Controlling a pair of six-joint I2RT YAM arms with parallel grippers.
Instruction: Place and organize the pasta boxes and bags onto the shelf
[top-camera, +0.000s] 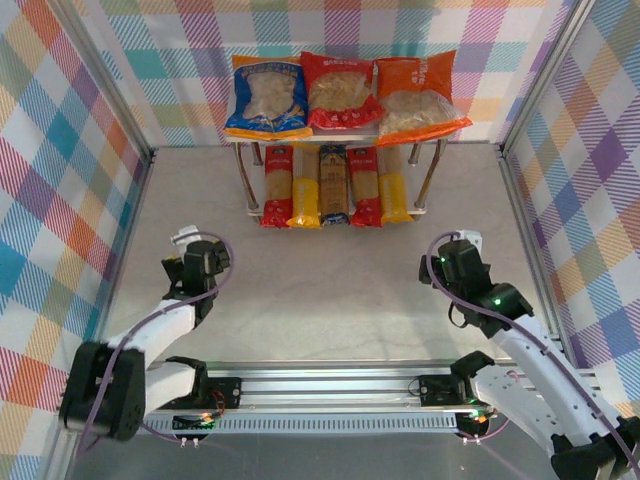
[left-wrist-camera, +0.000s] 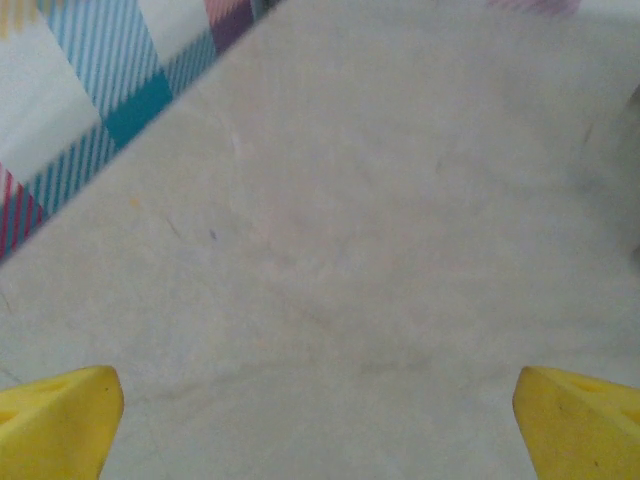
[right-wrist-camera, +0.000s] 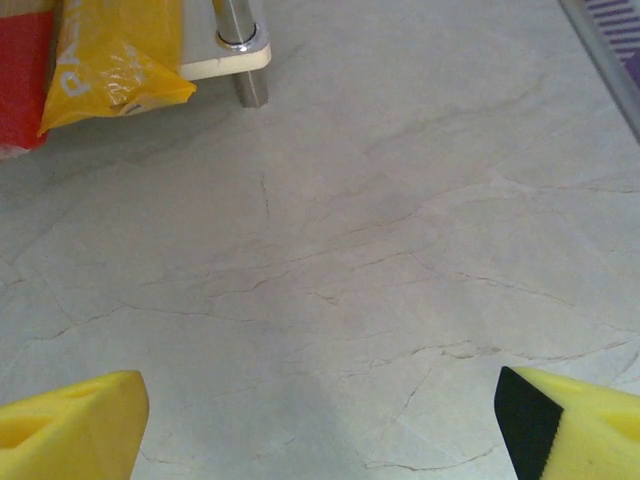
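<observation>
Robot test cell, plaid cloth walls (top-camera: 60, 150), aluminium rail frame (top-camera: 330, 385), pale tabletop (top-camera: 320, 290)

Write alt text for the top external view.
A two-tier shelf at the far side of the table holds three bags on top and five pasta boxes below. Both arms sit near the front, left fingers and right fingers open and empty.

Left black two-finger gripper (top-camera: 190, 245) with yellow pads (left-wrist-camera: 60, 425) sat well in front-left of the small two-tier grey-white shelf (top-camera: 430, 172), jaws wide apart. Right gripper (top-camera: 452, 247), same build, sat front-right of the shelf, jaws also spread. Both white arms were bent, reaching toward the shelf.
</observation>
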